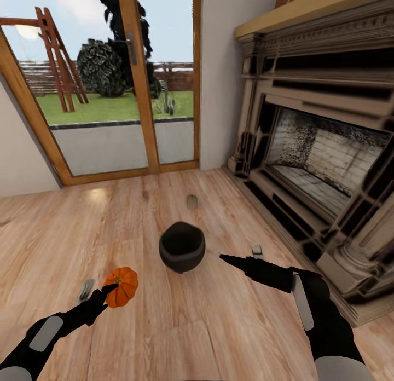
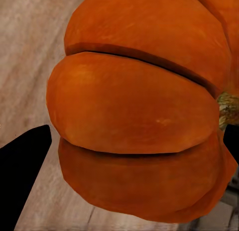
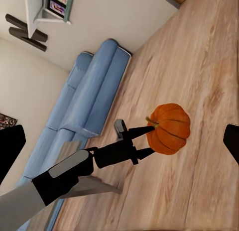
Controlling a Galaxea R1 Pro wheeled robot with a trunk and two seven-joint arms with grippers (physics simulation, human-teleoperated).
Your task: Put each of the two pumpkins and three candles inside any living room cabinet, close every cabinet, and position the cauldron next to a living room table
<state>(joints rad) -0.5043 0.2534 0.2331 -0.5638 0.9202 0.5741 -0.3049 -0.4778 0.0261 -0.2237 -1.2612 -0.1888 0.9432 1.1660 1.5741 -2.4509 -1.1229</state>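
Left tool point(image 1: 109, 289) clamps ribbed orange pumpkin point(image 1: 122, 286); right tool point(image 1: 225, 258) spread.

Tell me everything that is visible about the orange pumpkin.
The pumpkin is small, bright orange and ribbed with dark grooves, round and slightly squat, and its dry tan stem points up, so it is upright. The left tool has its black fingers around it, at the stem side. It appears lifted above the wooden floor, left of the black cauldron.

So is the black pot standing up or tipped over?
Standing up. The cauldron sits on the wooden floor with its round mouth facing upward, so the head view looks down into it. Inside is too dark to tell if it's empty.
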